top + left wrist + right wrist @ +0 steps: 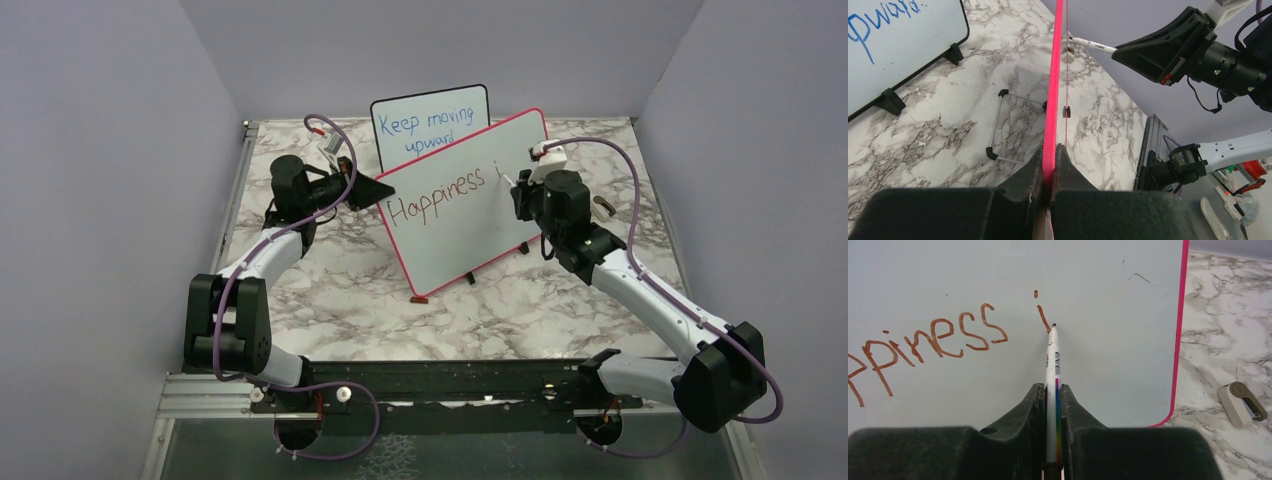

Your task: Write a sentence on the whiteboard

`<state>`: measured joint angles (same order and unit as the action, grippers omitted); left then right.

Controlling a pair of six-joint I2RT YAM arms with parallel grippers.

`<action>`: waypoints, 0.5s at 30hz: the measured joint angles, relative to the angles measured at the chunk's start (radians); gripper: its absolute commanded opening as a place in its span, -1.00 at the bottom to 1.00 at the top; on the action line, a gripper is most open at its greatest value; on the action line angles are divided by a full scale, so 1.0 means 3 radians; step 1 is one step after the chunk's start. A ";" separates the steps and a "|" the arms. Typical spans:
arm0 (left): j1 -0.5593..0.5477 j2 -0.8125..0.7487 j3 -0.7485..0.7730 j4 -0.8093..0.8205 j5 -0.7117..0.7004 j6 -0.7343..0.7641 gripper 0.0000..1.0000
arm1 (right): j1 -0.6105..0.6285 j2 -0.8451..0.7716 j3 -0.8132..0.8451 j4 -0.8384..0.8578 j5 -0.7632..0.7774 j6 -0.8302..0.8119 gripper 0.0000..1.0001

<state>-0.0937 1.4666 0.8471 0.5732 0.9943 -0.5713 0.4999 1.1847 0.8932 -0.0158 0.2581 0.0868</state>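
One pink-framed whiteboard [460,240], one black-framed board [430,105], one marker [1052,365], one beige object [1238,402], one wire stand [994,125].

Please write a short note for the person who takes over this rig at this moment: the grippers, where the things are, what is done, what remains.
Grippers: the left gripper is shut on the pink edge of the whiteboard, which stands propped on the table. The right gripper is shut on the marker, its tip at the foot of the "i".
Done: the sentence reads "Happiness i".
Left: the rest of the sentence; probably best to keep hold of the board while writing.
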 measured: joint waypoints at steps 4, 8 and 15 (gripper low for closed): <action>0.0000 0.0000 0.0000 0.0000 0.0000 0.0000 -1.00 | -0.0015 0.0010 0.0033 0.0048 -0.0001 -0.0006 -0.98; 0.0000 0.0000 0.0001 0.0000 0.0001 0.0000 -1.00 | -0.0015 0.0046 0.0104 0.0085 -0.0004 -0.0028 -0.98; 0.0000 0.0000 0.0001 0.0000 0.0001 0.0000 -1.00 | -0.0017 0.0134 0.0159 0.0140 -0.0022 -0.0031 -0.98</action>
<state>-0.0937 1.4666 0.8474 0.5732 0.9947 -0.5713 0.4950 1.2247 0.9409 0.0261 0.2516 0.0776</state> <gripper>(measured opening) 0.038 0.173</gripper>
